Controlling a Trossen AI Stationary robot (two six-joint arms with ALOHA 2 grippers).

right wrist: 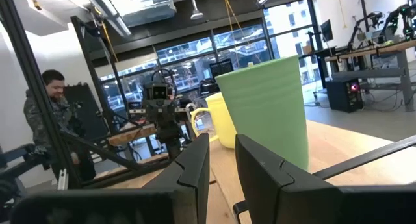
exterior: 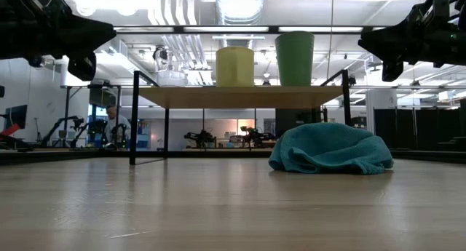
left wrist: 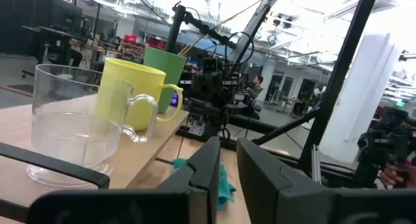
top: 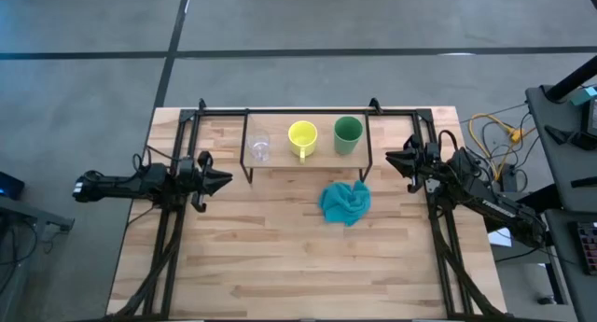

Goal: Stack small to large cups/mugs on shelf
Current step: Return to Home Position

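The glass cup [top: 258, 147], yellow mug [top: 301, 136] and green cup [top: 348, 133] stand upright in a row on the shelf [top: 322, 160]. A teal cloth [top: 345, 202] lies on the table [top: 280, 257] before it. The left end effector [top: 227, 180] and right end effector [top: 389, 157] flank the shelf ends, fingers closed, gripping nothing.

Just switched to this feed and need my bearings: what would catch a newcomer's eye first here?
Three vessels stand in a row on the shelf: a clear glass cup, a yellow mug and a green cup, left to right in the high view. A crumpled teal cloth lies on the tabletop in front of the shelf, and the left gripper and right gripper hang empty beside the shelf's two ends.
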